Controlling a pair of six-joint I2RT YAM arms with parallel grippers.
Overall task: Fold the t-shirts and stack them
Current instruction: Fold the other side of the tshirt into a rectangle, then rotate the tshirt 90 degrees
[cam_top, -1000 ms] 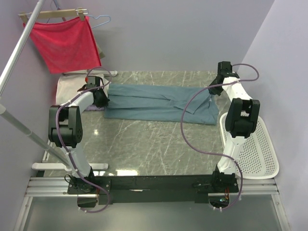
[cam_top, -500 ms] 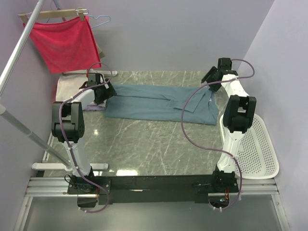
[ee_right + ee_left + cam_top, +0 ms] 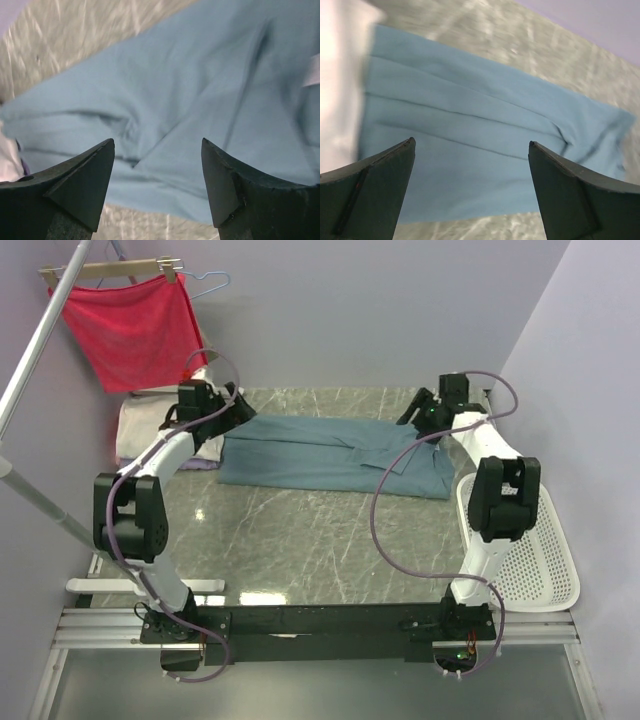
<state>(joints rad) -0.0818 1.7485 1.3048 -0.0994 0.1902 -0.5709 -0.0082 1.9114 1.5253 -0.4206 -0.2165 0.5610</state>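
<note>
Left end effector point(image 3: 236, 400) and right end effector point(image 3: 413, 412): wide, empty. Tee point(image 3: 320, 455), upper centre, folded lengthwise. Recommend gripping corners evenly, edges aligned.

The grey marble-patterned table point(image 3: 320, 540) carried three items. A blue t-shirt point(image 3: 320, 455) lay flat and partly folded, spanning from beneath the jaws of the left gripper point(image 3: 238, 403) to beneath those of the right gripper point(image 3: 413, 412). A stack of pale folded shirts point(image 3: 135, 428) lay outboard of the left jaws, just beside the blue t-shirt. A white perforated tray point(image 3: 530, 550) lay outboard of the right jaws and nearer the arm bases, at the table's right edge.
</note>
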